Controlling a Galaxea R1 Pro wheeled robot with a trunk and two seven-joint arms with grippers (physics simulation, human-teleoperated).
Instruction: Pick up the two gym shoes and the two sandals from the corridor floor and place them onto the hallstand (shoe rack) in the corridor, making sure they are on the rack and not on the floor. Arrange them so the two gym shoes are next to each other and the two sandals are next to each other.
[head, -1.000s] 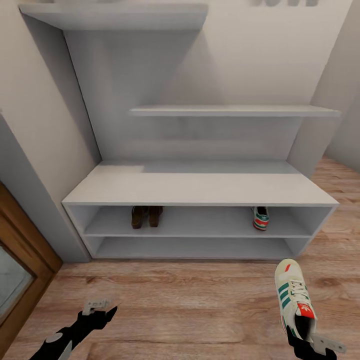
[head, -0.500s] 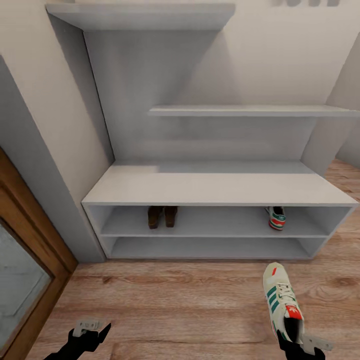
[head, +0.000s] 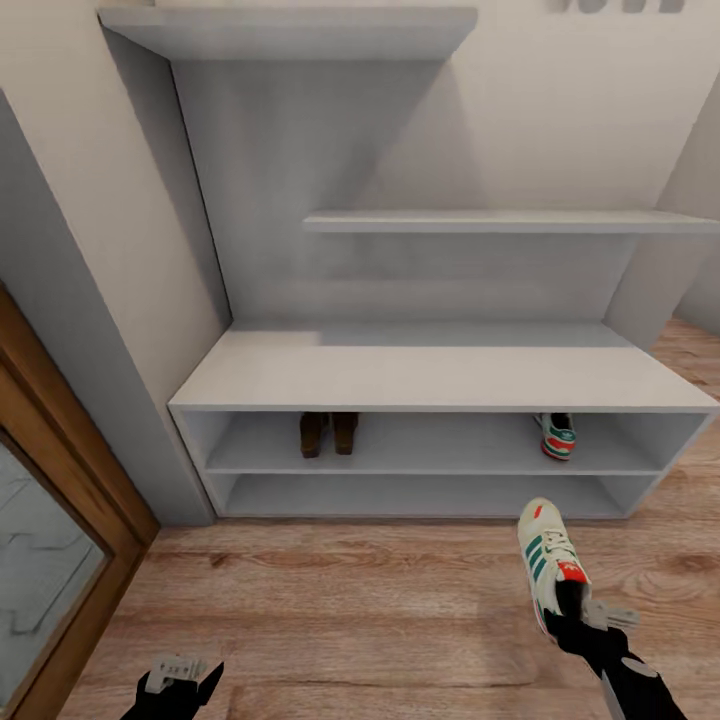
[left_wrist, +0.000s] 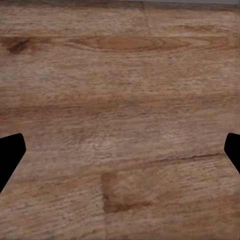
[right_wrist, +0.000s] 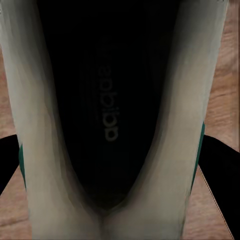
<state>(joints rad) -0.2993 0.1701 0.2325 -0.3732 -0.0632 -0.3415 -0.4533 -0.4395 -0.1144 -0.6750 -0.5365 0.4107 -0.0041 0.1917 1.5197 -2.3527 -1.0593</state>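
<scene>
My right gripper (head: 575, 620) is shut on the heel of a cream gym shoe (head: 548, 562) with green stripes, held toe-forward just above the corridor floor (head: 350, 610) in front of the hallstand (head: 440, 375). The right wrist view looks into that gym shoe's dark opening (right_wrist: 107, 100), a black finger on each side. The other gym shoe (head: 557, 436) sits at the right end of the upper shelf bay. The two brown sandals (head: 328, 433) stand side by side toward the left of the same bay. My left gripper (head: 180, 675) is open low over bare floor (left_wrist: 120, 115).
A wooden door frame with a glass panel (head: 50, 520) stands at the left beside a grey wall strip. The hallstand's lower bay (head: 400, 495), its bench top and floating shelf (head: 500, 222) hold nothing. Open floor lies between me and the rack.
The whole view has shifted, so the camera moved and the rack sits further right. My right gripper has carried the gym shoe up and forward toward the rack. The left gripper sits lower in view.
</scene>
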